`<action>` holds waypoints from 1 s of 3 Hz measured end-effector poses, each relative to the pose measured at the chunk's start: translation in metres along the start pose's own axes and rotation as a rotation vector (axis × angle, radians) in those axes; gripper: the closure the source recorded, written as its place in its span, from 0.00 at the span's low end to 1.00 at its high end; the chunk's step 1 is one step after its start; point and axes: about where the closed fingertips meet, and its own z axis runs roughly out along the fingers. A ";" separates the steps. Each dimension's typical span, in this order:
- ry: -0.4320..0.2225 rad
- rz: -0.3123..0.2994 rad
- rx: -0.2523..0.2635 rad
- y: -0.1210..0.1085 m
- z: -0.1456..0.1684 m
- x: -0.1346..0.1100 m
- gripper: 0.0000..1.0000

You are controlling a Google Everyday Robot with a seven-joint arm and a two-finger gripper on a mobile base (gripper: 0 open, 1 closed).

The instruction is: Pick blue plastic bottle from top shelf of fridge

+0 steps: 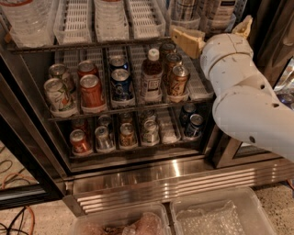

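The fridge [138, 181] stands open in front of me. Its top shelf [92, 46] is a dark wire rack with white slotted dividers. At its right end a bottle with a white printed label, probably the blue plastic bottle [221, 10], stands cut off by the top edge beside a can in a clear tray [184, 10]. My gripper [214, 33] is at the front edge of the top shelf, just below that bottle. Its two tan fingers [186, 41] are spread apart with nothing between them. My white arm [248, 105] covers the fridge's right side.
Clear ribbed water bottles [27, 18] fill the top shelf's left. The middle rack holds soda cans [92, 89] and a brown-drink bottle with a white cap [151, 75]. The lower rack holds more cans [126, 133]. Two clear bins [220, 215] lie on the floor in front.
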 end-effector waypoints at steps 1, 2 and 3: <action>-0.010 -0.010 0.010 -0.003 0.000 0.000 0.08; -0.018 -0.020 0.021 -0.006 0.001 0.001 0.16; -0.024 -0.031 0.035 -0.009 0.003 0.003 0.25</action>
